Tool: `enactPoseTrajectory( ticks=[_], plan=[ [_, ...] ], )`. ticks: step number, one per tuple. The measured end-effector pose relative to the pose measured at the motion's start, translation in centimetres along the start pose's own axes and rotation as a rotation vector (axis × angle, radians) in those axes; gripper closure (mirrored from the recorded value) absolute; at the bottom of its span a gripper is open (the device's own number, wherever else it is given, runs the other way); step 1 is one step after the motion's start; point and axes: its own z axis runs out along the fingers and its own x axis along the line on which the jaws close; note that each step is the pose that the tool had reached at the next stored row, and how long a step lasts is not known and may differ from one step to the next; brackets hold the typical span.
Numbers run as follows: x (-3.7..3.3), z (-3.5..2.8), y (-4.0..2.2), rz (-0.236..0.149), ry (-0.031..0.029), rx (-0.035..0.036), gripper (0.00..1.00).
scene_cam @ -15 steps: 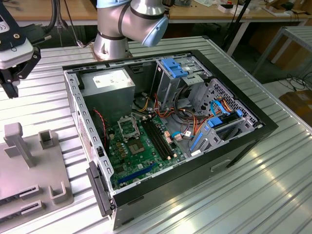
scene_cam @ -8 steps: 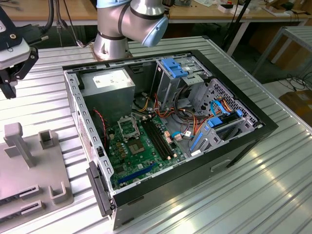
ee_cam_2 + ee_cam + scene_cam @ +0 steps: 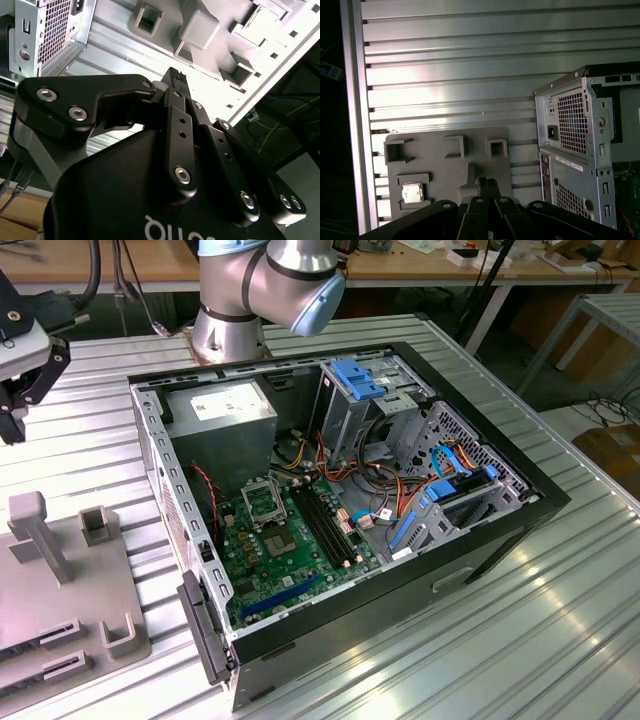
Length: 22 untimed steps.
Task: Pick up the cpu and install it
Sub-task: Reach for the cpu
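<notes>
**A:** so where's the cpu [image 3: 412, 193] at right now?

**B:** sitting flat in one of the square pockets of the grey fixture plate [image 3: 450, 170], silver top facing up. The plate lies on the ribbed metal table [image 3: 445, 65], just beside the back end of the computer case [image 3: 575, 150].

**A:** and the pincer [image 3: 488, 185]? got anything in it?

**B:** nope. In both wrist views the two fingers are pressed tip to tip, clenched with nothing visible between them. It hangs over the fixture plate, near the cpu but clear of it, no contact.

**A:** what about the case itself?

**B:** in the exterior view it lies on its side, open side up, so you look straight down at the green motherboard [image 3: 270, 560]. The metal-framed socket [image 3: 262, 502] is near the middle of the board. The long black memory slots [image 3: 325, 525] run just beside it toward the exterior view's right. The grey power supply [image 3: 220, 410] sits in the corner closest to the arm's base [image 3: 235, 310].
</notes>
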Motion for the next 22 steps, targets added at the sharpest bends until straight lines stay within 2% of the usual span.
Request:
enactPoseTrajectory(
  ticks=[10,22],
  plan=[
    [1.45,0.02,-0.11,0.000,0.0000,-0.0001,0.89],
    [2.66,0.05,-0.20,0.000,0.0003,0.0000,0.89]
  ],
)
